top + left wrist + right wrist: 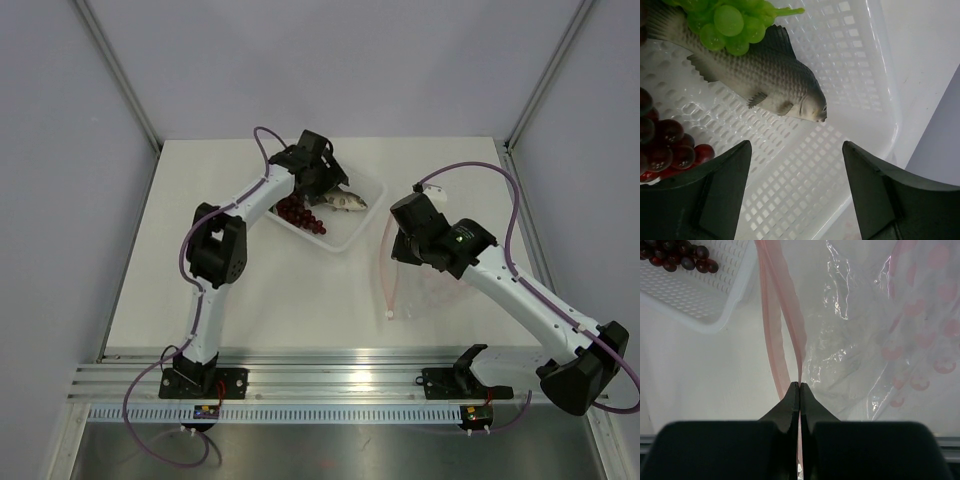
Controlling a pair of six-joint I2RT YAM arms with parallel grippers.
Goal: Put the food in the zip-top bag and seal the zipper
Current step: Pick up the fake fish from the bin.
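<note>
The left gripper (797,150) hung with jaws apart just short of the fish (765,75) in the tray (860,60). An off-centre closure could let the smooth body slip free.

The right gripper (799,386) was clamped on the zipper (790,325) of the bag (855,355), which lay beside the tray. If that thin pinch slipped, the mouth would probably collapse.

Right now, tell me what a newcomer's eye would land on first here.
The grey scaly toy fish lying in the white perforated plastic tray, just ahead of the open left pincer, beside a dark red grape bunch. Then the right pincer, shut on the pink zipper strip of the crinkly clear plastic bag.
</note>
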